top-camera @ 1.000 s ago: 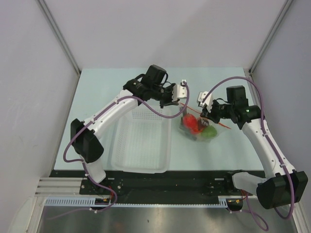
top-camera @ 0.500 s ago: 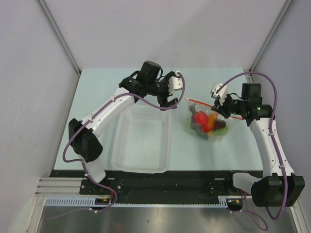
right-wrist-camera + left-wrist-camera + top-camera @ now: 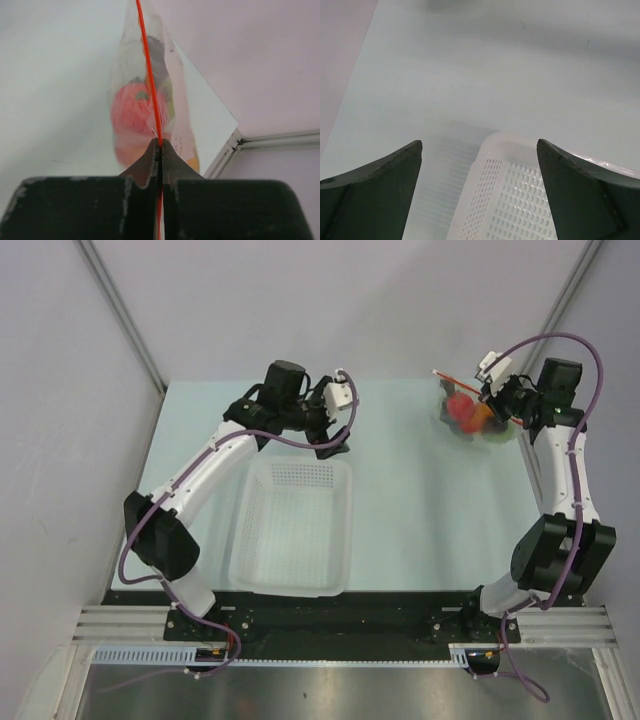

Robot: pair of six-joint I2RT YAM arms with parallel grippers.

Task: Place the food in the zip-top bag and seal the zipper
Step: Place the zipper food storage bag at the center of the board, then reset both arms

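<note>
The clear zip-top bag [image 3: 470, 415] hangs at the far right of the table with the food [image 3: 462, 410] inside it. In the right wrist view a red fruit [image 3: 131, 112] and darker pieces show through the plastic of the zip-top bag [image 3: 177, 125]. My right gripper [image 3: 497, 390] is shut on the orange-red zipper [image 3: 148, 85], which runs straight out from between the fingertips of my right gripper [image 3: 160, 142]. My left gripper [image 3: 335, 425] stands open over the far end of the basket, well left of the bag. Nothing sits between the fingers of my left gripper [image 3: 479, 145].
The white perforated basket [image 3: 295, 530] stands at the near middle-left, its far corner [image 3: 505, 145] below the left fingers. Grey walls close in on both sides, and the table's far right edge [image 3: 222, 155] lies just past the bag.
My left gripper has let go of the bag's mouth, opened and pulled back left. The right arm has carried the bag from the table's middle up to the far right.
</note>
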